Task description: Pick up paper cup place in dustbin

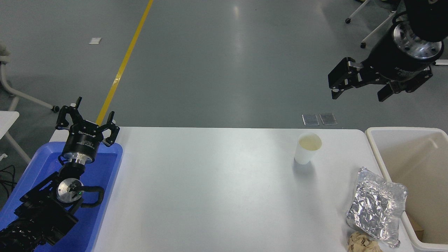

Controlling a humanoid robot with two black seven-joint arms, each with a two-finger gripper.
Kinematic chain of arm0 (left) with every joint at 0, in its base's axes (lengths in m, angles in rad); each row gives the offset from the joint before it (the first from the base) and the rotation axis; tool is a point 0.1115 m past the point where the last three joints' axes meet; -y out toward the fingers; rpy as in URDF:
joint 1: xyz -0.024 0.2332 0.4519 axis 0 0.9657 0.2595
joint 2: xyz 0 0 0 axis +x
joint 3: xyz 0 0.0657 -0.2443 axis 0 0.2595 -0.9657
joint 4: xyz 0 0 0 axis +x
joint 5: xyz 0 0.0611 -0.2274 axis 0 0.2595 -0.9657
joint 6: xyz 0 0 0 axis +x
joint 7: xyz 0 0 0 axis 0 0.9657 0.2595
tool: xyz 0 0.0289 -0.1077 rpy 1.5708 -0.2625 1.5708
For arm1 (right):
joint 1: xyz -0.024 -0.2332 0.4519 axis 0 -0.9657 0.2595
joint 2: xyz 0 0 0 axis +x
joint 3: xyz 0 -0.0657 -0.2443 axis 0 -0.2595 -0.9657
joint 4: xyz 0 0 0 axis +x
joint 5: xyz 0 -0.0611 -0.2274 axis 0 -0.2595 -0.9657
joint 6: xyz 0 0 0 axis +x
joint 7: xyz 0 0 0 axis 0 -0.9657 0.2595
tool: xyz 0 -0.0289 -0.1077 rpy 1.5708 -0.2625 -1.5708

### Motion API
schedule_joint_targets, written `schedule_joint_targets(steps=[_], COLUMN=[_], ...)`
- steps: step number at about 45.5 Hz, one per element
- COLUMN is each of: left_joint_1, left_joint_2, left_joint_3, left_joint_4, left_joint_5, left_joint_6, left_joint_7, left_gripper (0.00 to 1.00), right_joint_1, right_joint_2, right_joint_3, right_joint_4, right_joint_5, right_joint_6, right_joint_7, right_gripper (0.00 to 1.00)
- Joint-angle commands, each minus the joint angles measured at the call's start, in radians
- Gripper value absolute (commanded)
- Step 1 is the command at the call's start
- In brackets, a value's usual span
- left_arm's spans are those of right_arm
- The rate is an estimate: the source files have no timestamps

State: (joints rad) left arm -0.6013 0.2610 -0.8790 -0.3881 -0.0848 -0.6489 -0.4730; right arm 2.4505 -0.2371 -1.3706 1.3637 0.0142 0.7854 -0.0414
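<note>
Paper cup point(307, 148) stands upright on the white tabletop point(210, 189), mouth up, cream inside showing. It sits toward the far edge, right of centre, with nothing touching it.

Dustbin point(376, 154) is at the cup's 3 o'clock, off the tabletop's right end; cream-white, thick rounded rim, beige inside. A small brown scrap shows low inside it near the front wall.

Crumpled silver foil bag point(376, 204) lies at the cup's 5 o'clock, its right side against the dustbin's rim. Crumpled brown paper ball point(364, 242) is just beside the bag's near end, at the picture's bottom edge.

Right gripper point(360, 87) hangs high in the air at the cup's 1 o'clock, well apart from it and beyond the tabletop's far edge as seen. Jaws spread apart, holding nothing.

Left gripper point(87, 120) is parked at the cup's 9 o'clock, over the blue plastic tray point(105, 196) at the tabletop's left end. Jaws apart, empty.

Behind the tabletop: grey floor with a yellow line point(122, 66) running to 12 o'clock.
</note>
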Motion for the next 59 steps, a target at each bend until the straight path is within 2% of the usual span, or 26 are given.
schedule_joint_targets(steps=[1, 53, 59], left_joint_1=[0.0, 0.0, 0.0], left_joint_2=[0.0, 0.0, 0.001], left_joint_3=[0.002, 0.0, 0.0], left_joint_4=[0.0, 0.0, 0.002], left_joint_5=[0.003, 0.002, 0.002], left_joint_6=[0.0, 0.002, 0.002], left_joint_7=[0.001, -0.001, -0.001], left_gripper=[0.98, 0.98, 0.98], right_joint_1=[-0.004, 0.007, 0.007], right_joint_2=[0.001, 0.002, 0.004], right_joint_3=[-0.001, -0.001, -0.002], right_joint_4=[0.0, 0.0, -0.002], right_joint_5=[0.0, 0.001, 0.05], right_joint_6=[0.0, 0.0, 0.0], right_joint_7=[0.0, 0.0, 0.0], right_gripper=[1.0, 1.0, 1.0])
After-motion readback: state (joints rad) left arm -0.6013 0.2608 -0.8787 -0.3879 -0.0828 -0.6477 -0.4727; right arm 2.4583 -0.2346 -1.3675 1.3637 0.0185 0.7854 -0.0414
